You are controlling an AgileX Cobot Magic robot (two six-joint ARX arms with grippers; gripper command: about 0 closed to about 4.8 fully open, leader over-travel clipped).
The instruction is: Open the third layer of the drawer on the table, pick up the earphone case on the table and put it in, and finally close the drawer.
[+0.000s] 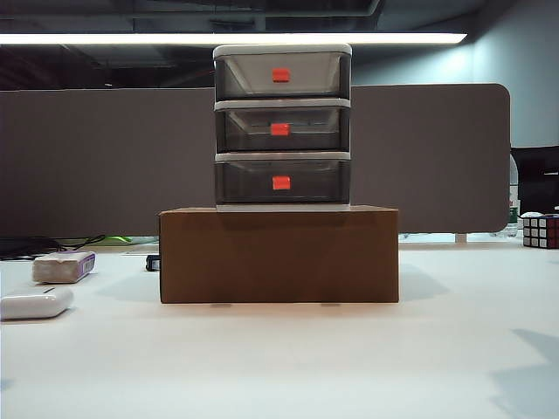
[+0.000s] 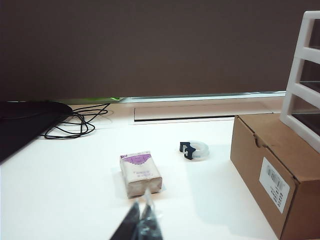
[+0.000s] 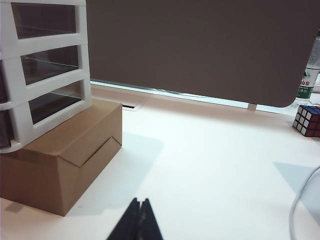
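- Left gripper (image 2: pixel 142 222): fingers pressed together, nothing between them, raised above the table at the near edge of the table (image 1: pixel 288 367), on the left side.
- Right gripper (image 3: pixel 139 220): likewise pressed together and empty, at the near edge on the right.
- Neither gripper visible in the exterior view.
- Case (image 1: pixel 35 303): lying flat at the near left of the table, long axis across, roughly 8 o'clock from the box (image 1: pixel 279 255) in the exterior view; absent from both wrist views.
- Block (image 2: pixel 140 173): dead ahead of the left gripper at 12 o'clock, just behind the case in the exterior view.
- Drawer (image 1: pixel 282 127): on top of the box, mid-table, all tiers shut.
- Third layer (image 1: pixel 282 182): handle (image 1: pixel 281 182) facing the near edge; at about 1 o'clock from the left gripper, 11 o'clock from the right.
- Judgement: either arm placed to pull the handle; left arm plainly nearer the case.
- Handles seen only in the exterior view; wrist views give just the unit's sides.
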